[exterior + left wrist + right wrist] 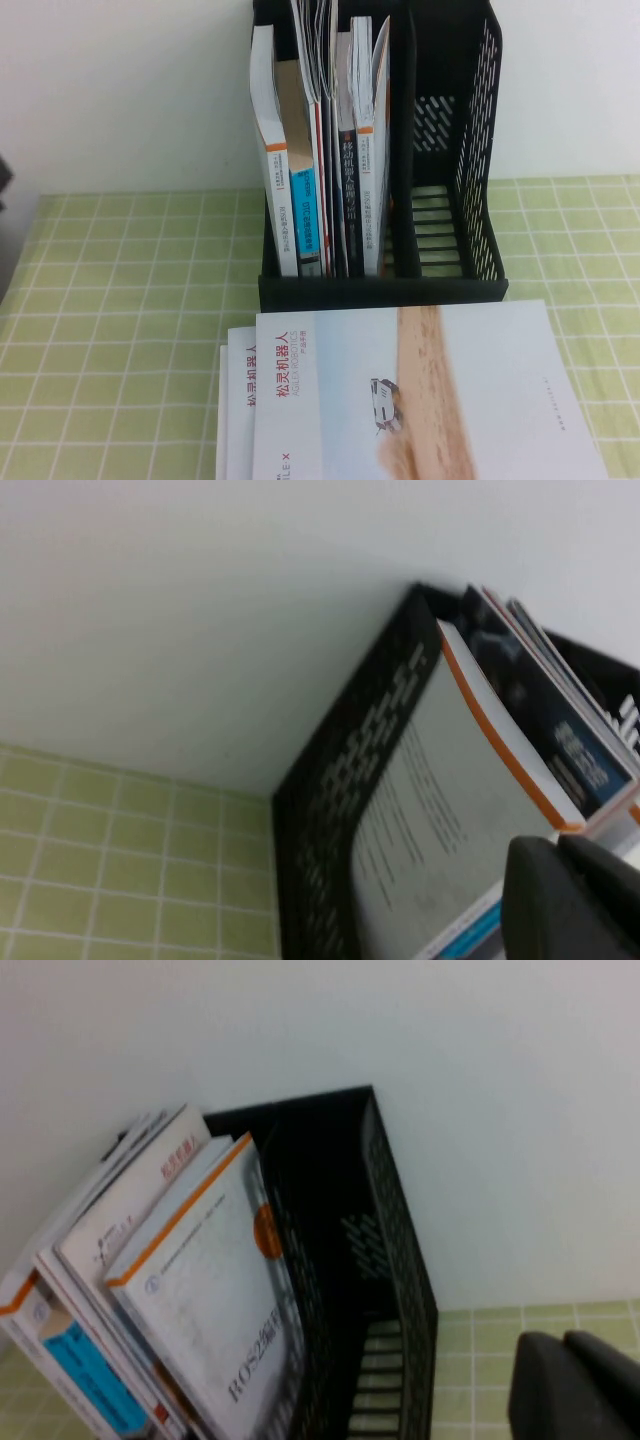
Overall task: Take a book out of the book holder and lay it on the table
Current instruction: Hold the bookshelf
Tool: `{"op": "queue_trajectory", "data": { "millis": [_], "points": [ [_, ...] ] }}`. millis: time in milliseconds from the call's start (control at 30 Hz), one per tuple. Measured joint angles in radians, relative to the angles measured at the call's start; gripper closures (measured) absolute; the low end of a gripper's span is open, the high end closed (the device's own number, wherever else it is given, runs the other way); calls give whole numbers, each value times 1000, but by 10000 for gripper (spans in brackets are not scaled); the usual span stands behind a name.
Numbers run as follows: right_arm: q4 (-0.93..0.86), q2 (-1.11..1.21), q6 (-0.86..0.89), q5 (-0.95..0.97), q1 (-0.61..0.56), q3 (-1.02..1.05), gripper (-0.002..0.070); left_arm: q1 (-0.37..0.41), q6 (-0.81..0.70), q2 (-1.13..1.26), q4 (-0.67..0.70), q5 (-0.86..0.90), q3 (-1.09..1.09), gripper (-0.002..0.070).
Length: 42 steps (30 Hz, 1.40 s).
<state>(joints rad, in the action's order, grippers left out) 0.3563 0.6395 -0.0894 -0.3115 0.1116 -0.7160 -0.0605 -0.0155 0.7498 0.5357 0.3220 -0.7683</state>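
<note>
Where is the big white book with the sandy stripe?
In the high view, the white book lies flat on the green checked table, right in front of the black book holder, atop two other books.

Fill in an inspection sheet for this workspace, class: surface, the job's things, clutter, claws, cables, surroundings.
Surface: table with a green checked cloth.
Job's things: black book holder at the back; its left compartment holds several upright books, some leaning; its right compartment has no books. Three white books lie stacked flat in front of the holder, the two lower ones showing at the stack's left edge.
Clutter: nothing seen.
Claws: left claw is a dark shape near the holder's left wall, in its wrist view only; right claw likewise near the holder's right side. Neither appears in the high view.
Cables: nothing seen.
Surroundings: plain white wall behind the table.
</note>
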Motion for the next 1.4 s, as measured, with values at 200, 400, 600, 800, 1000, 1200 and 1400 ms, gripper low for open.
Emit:
{"op": "queue_trajectory", "data": {
  "millis": [200,400,600,800,1000,1200,1400],
  "points": [
    [106,172,-285,0,160,-3,678,-148,-598,228,445,19,-61,678],
    [258,258,-485,-5,271,-16,678,-241,-1069,468,731,74,-267,678],
    [549,383,-677,19,333,-16,678,-245,-1177,683,742,190,-568,678],
    [875,534,-1025,39,376,-72,678,-245,-1153,893,709,346,-846,678],
    [1018,629,-1212,64,382,-167,678,-250,-1128,1048,661,414,-936,678],
    [1036,674,-1259,80,382,-228,676,-250,-1031,1098,502,414,-945,678],
    [1040,718,-1311,77,382,-285,600,-250,-928,1088,376,414,-956,678]
  ]
}}
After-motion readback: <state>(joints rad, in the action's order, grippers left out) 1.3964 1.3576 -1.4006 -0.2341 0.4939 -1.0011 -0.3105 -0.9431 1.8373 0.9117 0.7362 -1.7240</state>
